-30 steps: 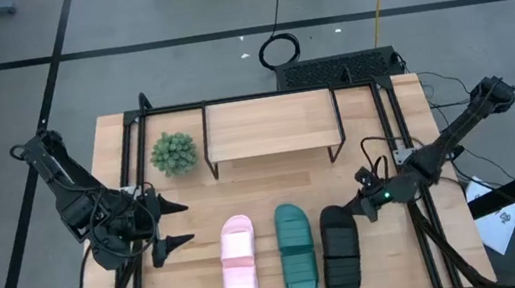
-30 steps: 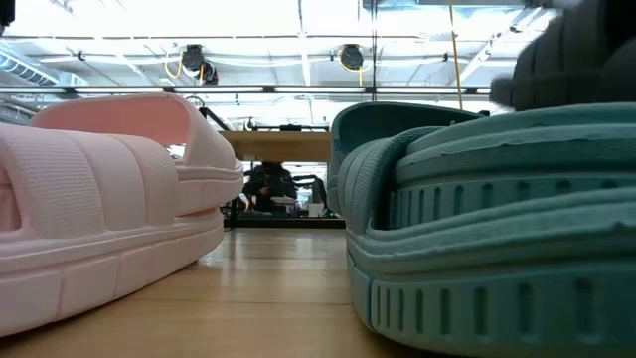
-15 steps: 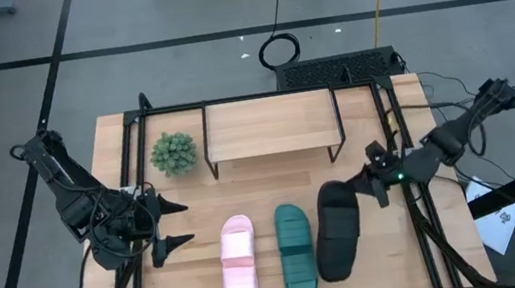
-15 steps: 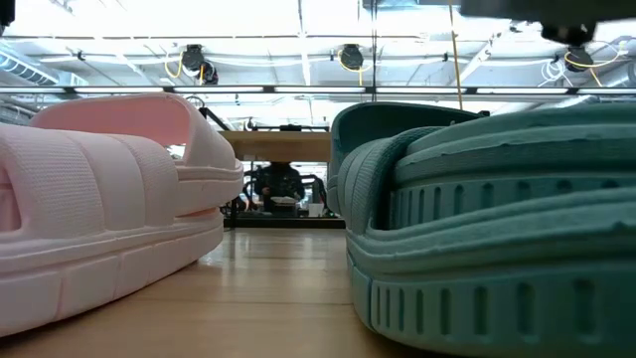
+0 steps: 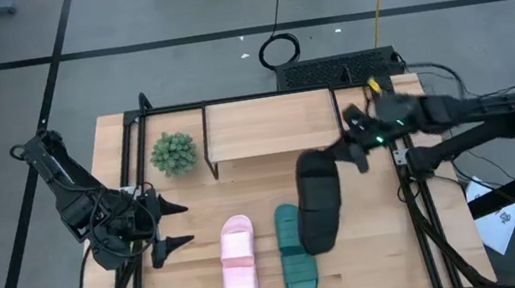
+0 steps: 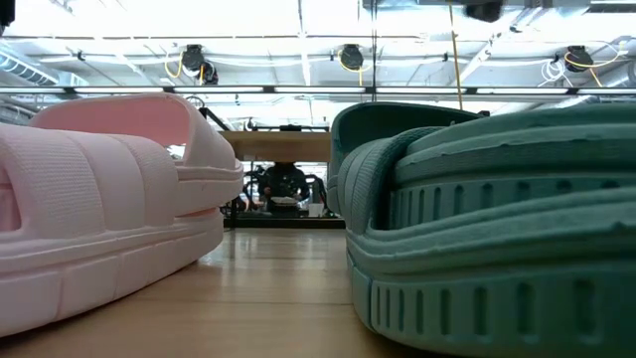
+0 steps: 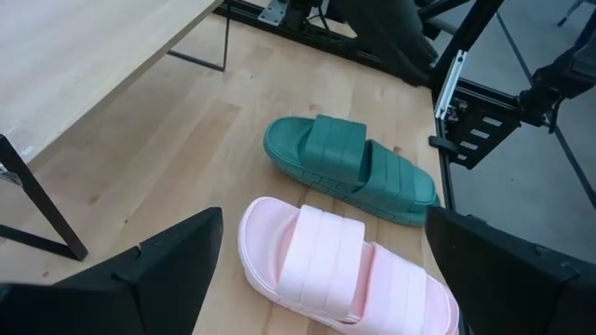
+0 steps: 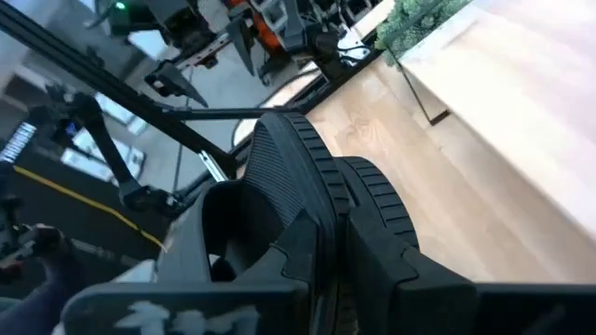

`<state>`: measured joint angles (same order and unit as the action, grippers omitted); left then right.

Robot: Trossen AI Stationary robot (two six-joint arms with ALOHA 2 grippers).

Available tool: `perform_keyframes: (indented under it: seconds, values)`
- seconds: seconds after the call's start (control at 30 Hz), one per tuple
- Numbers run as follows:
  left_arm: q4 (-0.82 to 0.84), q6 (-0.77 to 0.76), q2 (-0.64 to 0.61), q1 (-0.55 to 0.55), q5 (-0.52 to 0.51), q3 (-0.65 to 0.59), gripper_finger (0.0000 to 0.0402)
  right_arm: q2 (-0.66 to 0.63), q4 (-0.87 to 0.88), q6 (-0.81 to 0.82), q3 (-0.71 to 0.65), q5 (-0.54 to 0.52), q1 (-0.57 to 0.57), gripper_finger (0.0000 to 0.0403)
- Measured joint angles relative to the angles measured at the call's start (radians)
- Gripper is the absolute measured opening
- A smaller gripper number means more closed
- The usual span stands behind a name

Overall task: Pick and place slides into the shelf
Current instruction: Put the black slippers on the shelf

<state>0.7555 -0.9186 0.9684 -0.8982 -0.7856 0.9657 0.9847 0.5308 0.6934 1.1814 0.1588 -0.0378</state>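
The black slide (image 5: 315,207) hangs tilted above the worktop (image 5: 394,256), just in front of the shelf (image 5: 271,125), its lower end overlapping the teal slide (image 5: 296,270). The right pincer (image 5: 347,150) pinches the black one at its upper end. The teal slide and the pink slide (image 5: 239,265) lie side by side on the wood. Off to the left, the left pincer (image 5: 174,225) waits with fingers spread, near a small green plant (image 5: 173,153).

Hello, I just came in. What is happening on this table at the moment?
The right gripper holds the black slide lifted above the table, in front of the wooden shelf, which has no slides on it yet. The pink slide and green slide lie on the table. The left gripper waits open at the left side.
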Motion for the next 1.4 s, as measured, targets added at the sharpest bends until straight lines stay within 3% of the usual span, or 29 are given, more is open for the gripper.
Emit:
perform_keyframes:
  seconds: [0.4, 0.67, 0.97, 1.4]
  values:
    - [0.0, 0.022, 0.0, 0.0, 0.002, 0.0, 0.0376, 0.368, 0.131, -0.241, 0.431, 0.446, -0.436, 0.0026]
    - [0.0, 0.022, 0.0, 0.0, 0.001, 0.0, 0.0376, 0.61, 0.141, -0.308, 0.582, 0.653, -0.605, 0.0026]
    - [0.0, 0.019, 0.0, 0.0, 0.0, 0.0, 0.0376, 0.768, 0.138, -0.353, 0.68, 0.709, -0.726, 0.0026]
    - [0.002, 0.026, 0.0, 0.049, 0.01, 0.0, 0.0376, 0.823, 0.154, -0.387, 0.691, 0.766, -0.767, 0.0026]
